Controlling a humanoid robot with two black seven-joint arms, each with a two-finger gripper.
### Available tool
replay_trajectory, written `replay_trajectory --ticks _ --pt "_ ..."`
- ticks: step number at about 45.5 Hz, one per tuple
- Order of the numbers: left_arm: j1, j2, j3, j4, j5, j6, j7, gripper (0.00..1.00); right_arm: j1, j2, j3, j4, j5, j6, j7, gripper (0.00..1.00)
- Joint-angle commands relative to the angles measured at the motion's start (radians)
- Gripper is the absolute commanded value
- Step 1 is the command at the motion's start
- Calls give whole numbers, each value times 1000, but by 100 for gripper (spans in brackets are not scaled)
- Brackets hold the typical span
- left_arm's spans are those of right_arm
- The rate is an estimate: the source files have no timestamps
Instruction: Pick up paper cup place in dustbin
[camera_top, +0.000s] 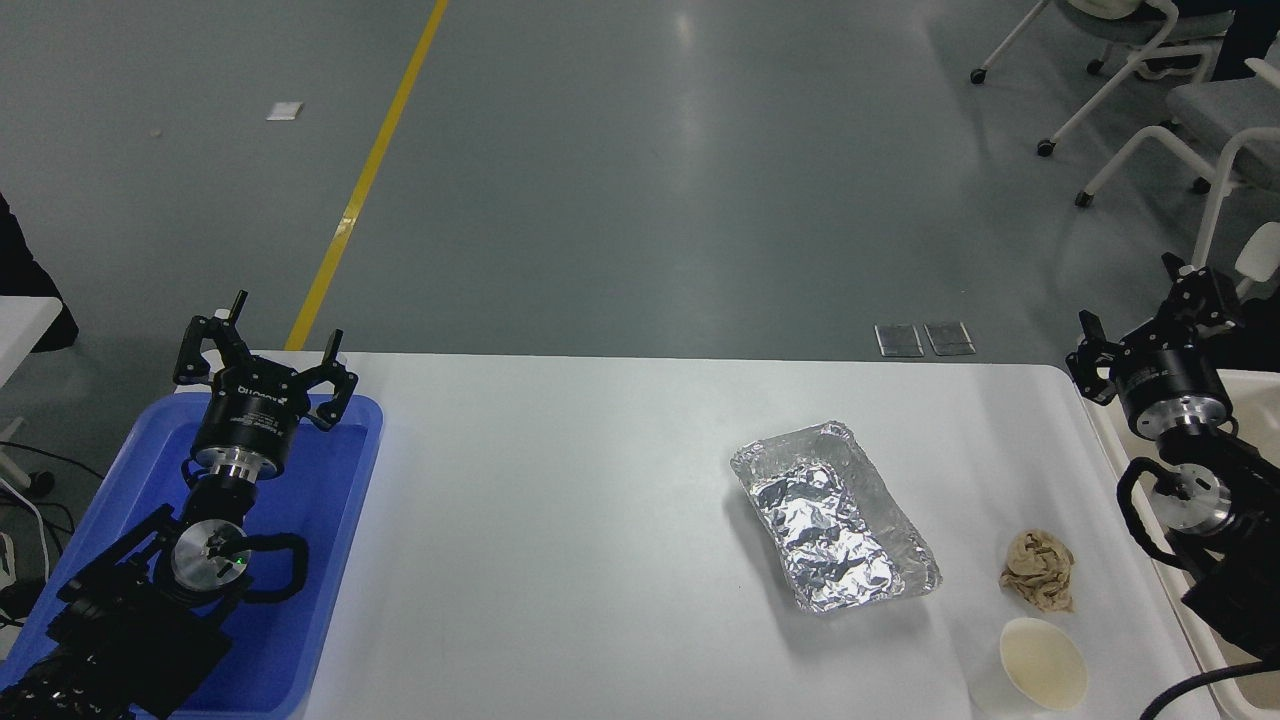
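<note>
Head view, left to right: the left gripper (262, 352) is parked at the lower left over a blue plastic tray (330, 560), jaws apart. Lower right on the white surface (560, 540) stands the small white paper cup (1043, 662) — upright, just below a crumpled tan paper wad (1039, 570). The right gripper (1145, 315), jaws apart and empty, hangs over the cream-beige plastic dustbin (1105, 430) at the right edge. Best descend straight over the cup's rim, clear of the wad — squeezing lightly.
</note>
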Motion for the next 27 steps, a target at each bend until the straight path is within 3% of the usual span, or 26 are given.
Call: replay_trajectory --ticks 1,6,13,20,27 --pt "0 0 0 0 0 0 0 100 21 -4 -6 -1 -3 -2 -2 100" --pt "0 0 0 0 0 0 0 100 24 -13 -6 0 -5 -1 -5 100" --pt "0 0 0 0 0 0 0 100 21 -125 -64 17 -5 1 -7 100" --pt "0 0 0 0 0 0 0 100 78 -144 -191 20 -5 1 -10 100" --pt "0 0 0 0 0 0 0 100 203 -274 -438 57 -5 3 -11 100"
